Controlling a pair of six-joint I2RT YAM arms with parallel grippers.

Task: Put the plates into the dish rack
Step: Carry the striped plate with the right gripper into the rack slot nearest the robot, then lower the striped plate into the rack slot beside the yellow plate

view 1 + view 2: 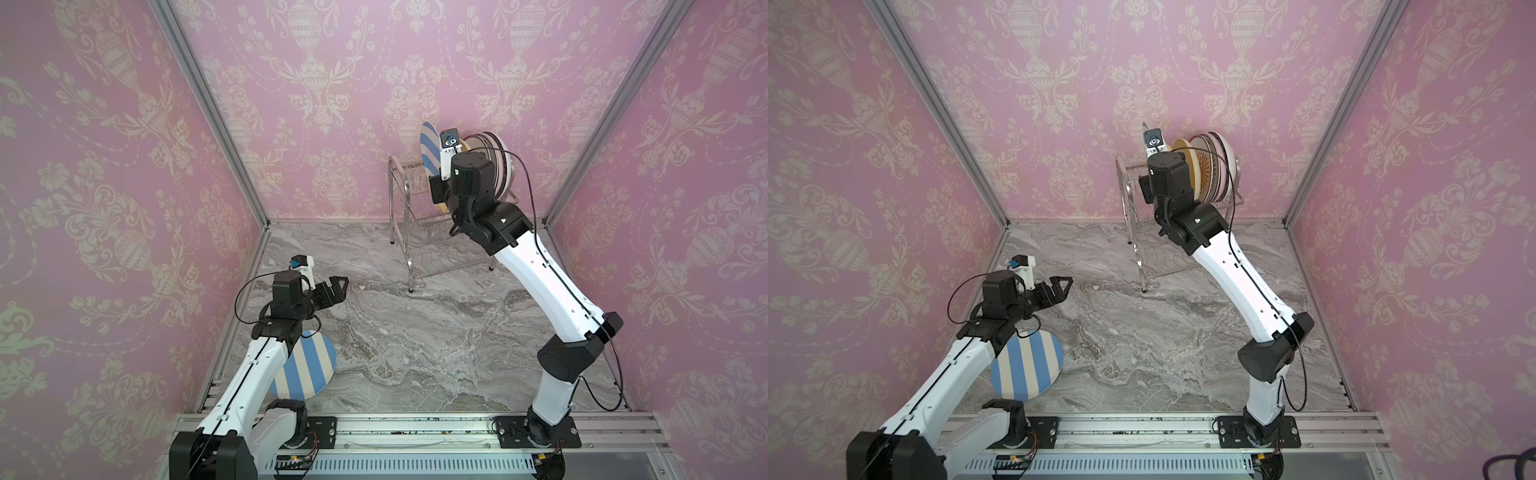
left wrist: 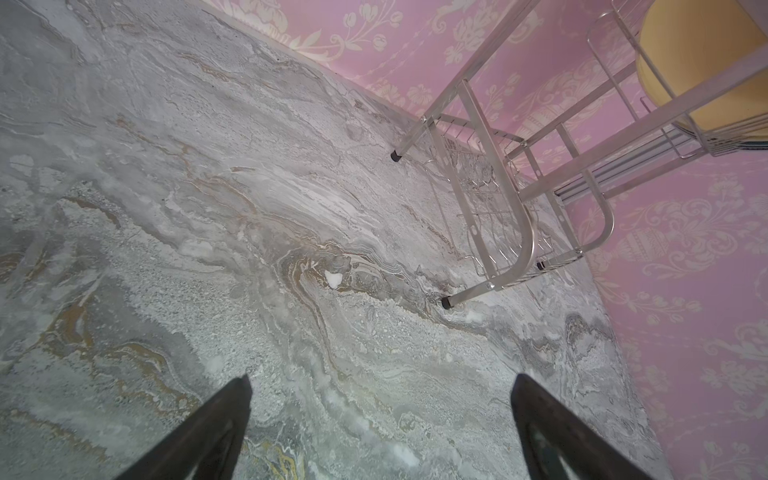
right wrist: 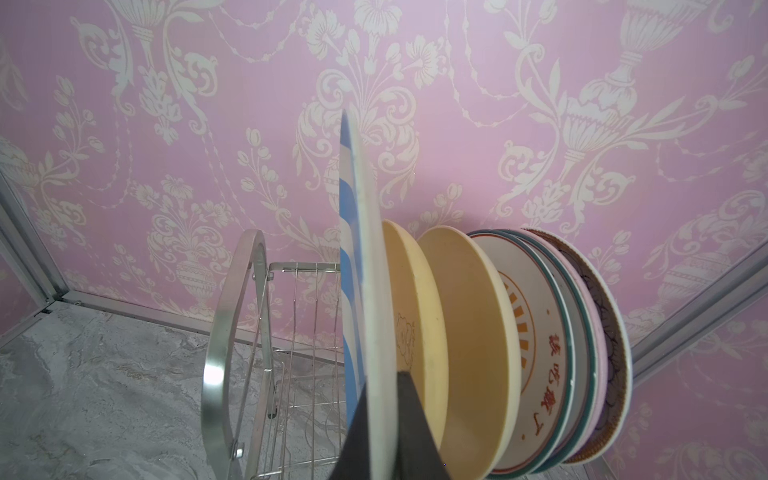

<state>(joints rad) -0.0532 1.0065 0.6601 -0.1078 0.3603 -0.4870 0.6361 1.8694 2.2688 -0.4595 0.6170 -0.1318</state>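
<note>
My right gripper (image 3: 384,378) is shut on the rim of a blue-and-cream striped plate (image 3: 365,249), holding it upright on edge over the upper tier of the steel dish rack (image 1: 399,183). This plate (image 1: 430,149) stands just left of a row of plates in the rack: a yellow one (image 3: 415,311), a beige one (image 3: 469,332), a white one with an orange sunburst (image 3: 536,332), and pink and dark-patterned ones behind. A second striped plate (image 1: 307,365) lies flat on the table, partly under my left arm. My left gripper (image 1: 338,284) hovers open beyond it, holding nothing.
The rack's lower wire shelf (image 1: 440,257) sits just above the marble table (image 1: 415,332). Pink patterned walls with aluminium corner posts (image 1: 216,124) close in the back and both sides. The arms' base rail (image 1: 415,432) runs along the front edge.
</note>
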